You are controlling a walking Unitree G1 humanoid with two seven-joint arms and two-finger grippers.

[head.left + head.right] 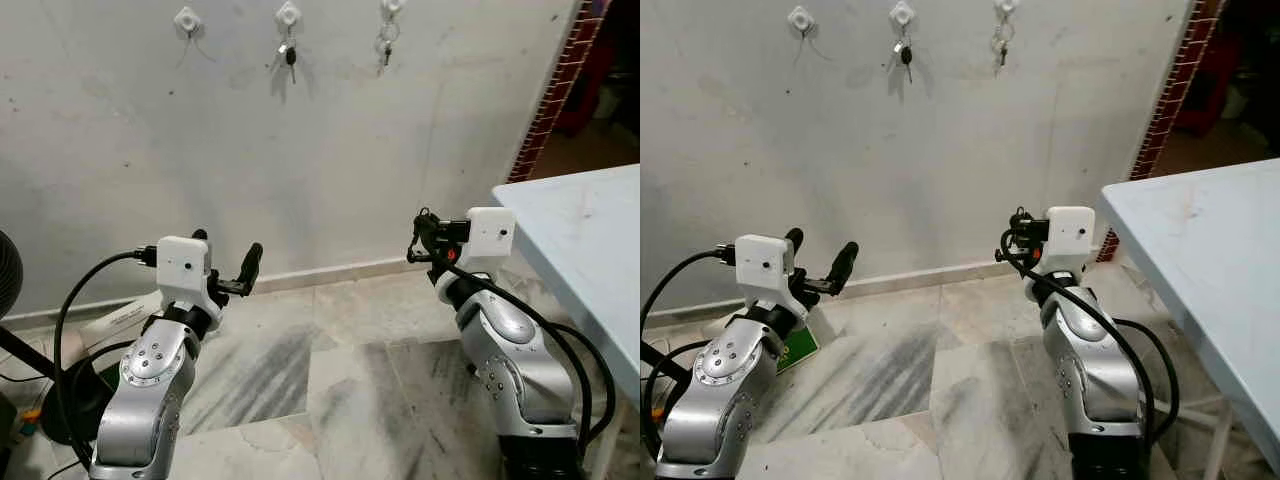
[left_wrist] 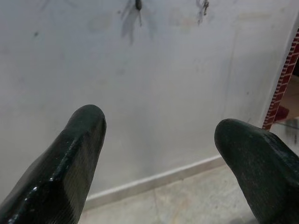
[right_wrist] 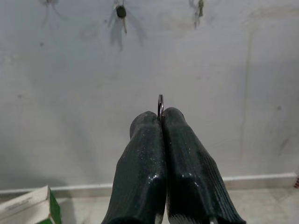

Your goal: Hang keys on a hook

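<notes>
Metal key ring point(image 3: 160, 103) pinched between my right gripper's point(image 3: 161, 115) closed fingers, held low and well short of the wall, my left gripper point(image 2: 159, 135) spread empty, the leftmost hook point(image 1: 187, 19) bare, hanging still undone.

- A lived-in home, seemingly a hallway or entry corner.
- Bare whitewashed wall point(image 1: 330, 160) with a row of white hooks point(image 1: 288, 14), keys point(image 1: 290, 58) hanging on two of them.
- Veined marble floor point(image 1: 330, 380) with a pale skirting strip.
- Red brick doorway edge point(image 1: 552, 95) beside a light blue desk point(image 1: 590, 250).
</notes>
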